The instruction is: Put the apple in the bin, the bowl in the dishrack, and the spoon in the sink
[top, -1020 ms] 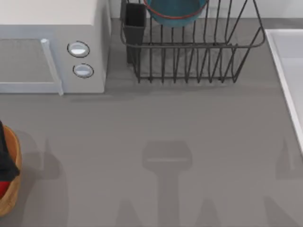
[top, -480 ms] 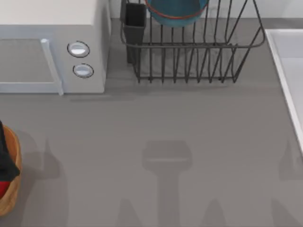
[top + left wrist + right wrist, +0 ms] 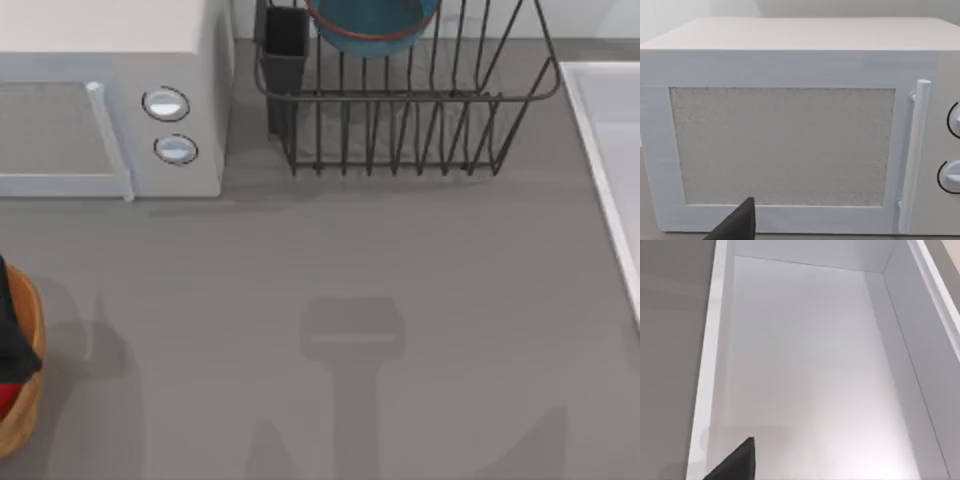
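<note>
1. Top view, far edge: bowl (image 3: 372,25) sits in the dishrack (image 3: 420,110), so that step looks done. Microwave (image 3: 110,100) stands left of the rack.
2. Top view, left edge: bin (image 3: 22,400) is partly in frame; a red patch inside it is likely the apple (image 3: 5,398), so apple step looks done too. A dark shape over the bin is probably the left arm, not certain.
3. Top view, right edge: sink (image 3: 600,150) rim is visible along the edge.
4. Left wrist view: faces the microwave door and handle. One dark fingertip of the left gripper (image 3: 737,225) pokes into frame; open or closed, cannot tell.
5. Right wrist view: looks down into the sink basin (image 3: 815,365); the visible floor is bare. One fingertip of the right gripper (image 3: 737,462) is over the basin; its state cannot be told.
6. Judgement: two of three steps done; spoon status unconfirmed.
</note>
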### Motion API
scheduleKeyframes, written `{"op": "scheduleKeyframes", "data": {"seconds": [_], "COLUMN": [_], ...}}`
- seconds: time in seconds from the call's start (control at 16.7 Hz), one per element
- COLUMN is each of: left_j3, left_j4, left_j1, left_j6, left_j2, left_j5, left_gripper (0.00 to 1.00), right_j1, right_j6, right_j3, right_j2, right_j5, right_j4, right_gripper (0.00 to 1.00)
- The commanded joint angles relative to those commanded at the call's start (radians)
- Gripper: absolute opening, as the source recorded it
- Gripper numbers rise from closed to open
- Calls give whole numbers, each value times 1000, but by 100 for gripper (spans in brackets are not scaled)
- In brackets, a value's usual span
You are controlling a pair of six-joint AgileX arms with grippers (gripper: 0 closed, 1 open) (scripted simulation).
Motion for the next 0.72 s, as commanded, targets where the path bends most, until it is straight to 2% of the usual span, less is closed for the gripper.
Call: {"op": "scheduleKeyframes", "data": {"seconds": [0.42, 0.72], "left_j3": [0, 0], "left_j4": [0, 0], "left_j1": [0, 0], "left_j6": [0, 0], "left_j2": [0, 0], "left_j5": [0, 0], "left_gripper": [100, 100], "right_j1": [-242, -369], "right_j6": [-269, -401], "right_j3": [381, 587], "right_j2": [649, 946], "right_j5": [13, 8], "right_j4": [-417, -629], "right_gripper": [100, 100]}}
